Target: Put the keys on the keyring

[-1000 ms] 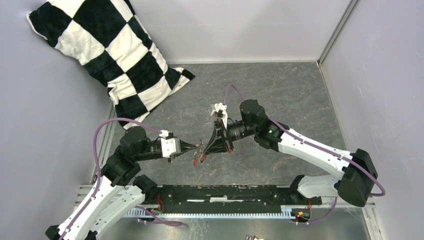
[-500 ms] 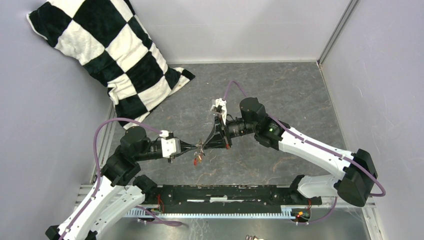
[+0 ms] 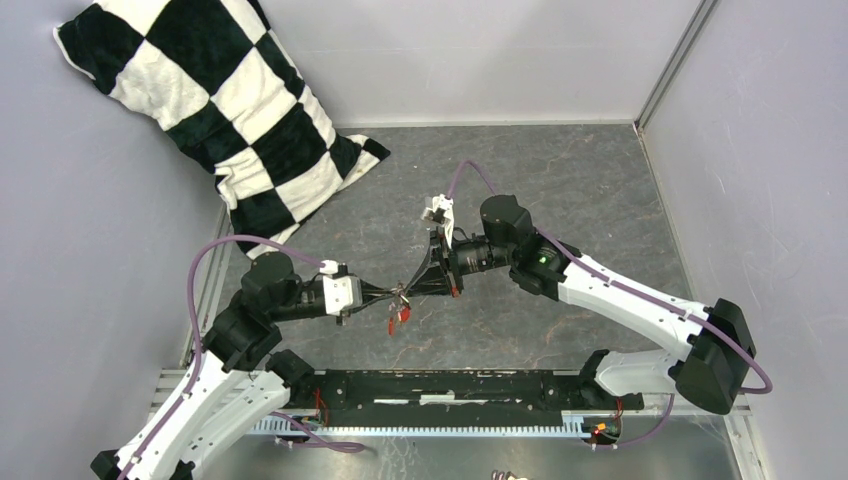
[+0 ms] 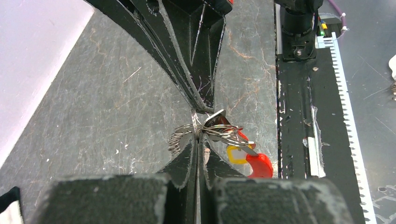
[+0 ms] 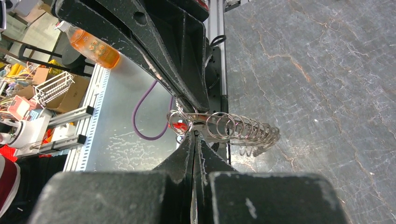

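Left pincer (image 4: 198, 142), right pincer (image 5: 194, 134) both clamped on keyring (image 4: 183, 135). If you pull apart, wire likely slips; keys (image 4: 252, 161) at 5 o'clock drop.

- The left fingers (image 3: 378, 293) and right fingers (image 3: 428, 279) meet tip to tip, both closed, the keyring (image 3: 402, 292) pinched between them: no passage there.
- The keys (image 3: 394, 320) hang just beside the tips, toward the arm bases.
- Beyond the right fingers the bench (image 3: 580, 185) lies bare.
- A checkered pillow (image 3: 230, 110) fills the far corner past the left fingers.
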Tool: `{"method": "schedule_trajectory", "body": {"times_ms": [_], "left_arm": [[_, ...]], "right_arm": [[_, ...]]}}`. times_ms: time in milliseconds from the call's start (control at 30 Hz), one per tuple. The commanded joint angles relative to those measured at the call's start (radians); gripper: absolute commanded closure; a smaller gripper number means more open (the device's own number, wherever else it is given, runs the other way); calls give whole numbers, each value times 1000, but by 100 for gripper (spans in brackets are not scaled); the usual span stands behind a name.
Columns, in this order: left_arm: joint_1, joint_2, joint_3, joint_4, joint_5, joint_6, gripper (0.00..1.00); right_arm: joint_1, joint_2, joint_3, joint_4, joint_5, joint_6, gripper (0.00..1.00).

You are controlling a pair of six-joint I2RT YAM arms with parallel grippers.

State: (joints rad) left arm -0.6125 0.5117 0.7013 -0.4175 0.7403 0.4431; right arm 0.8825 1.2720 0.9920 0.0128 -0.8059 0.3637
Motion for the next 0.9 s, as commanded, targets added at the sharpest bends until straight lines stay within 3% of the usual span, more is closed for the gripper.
{"method": "schedule_trajectory", "body": {"times_ms": [0, 867], "left_arm": [[2, 13, 28, 9, 24, 26, 98], [2, 27, 25, -13, 20, 30, 98]], "right_arm": [[-2, -33, 27, 49, 38, 10, 100], [-2, -61, 10, 104, 65, 46, 100]]}}
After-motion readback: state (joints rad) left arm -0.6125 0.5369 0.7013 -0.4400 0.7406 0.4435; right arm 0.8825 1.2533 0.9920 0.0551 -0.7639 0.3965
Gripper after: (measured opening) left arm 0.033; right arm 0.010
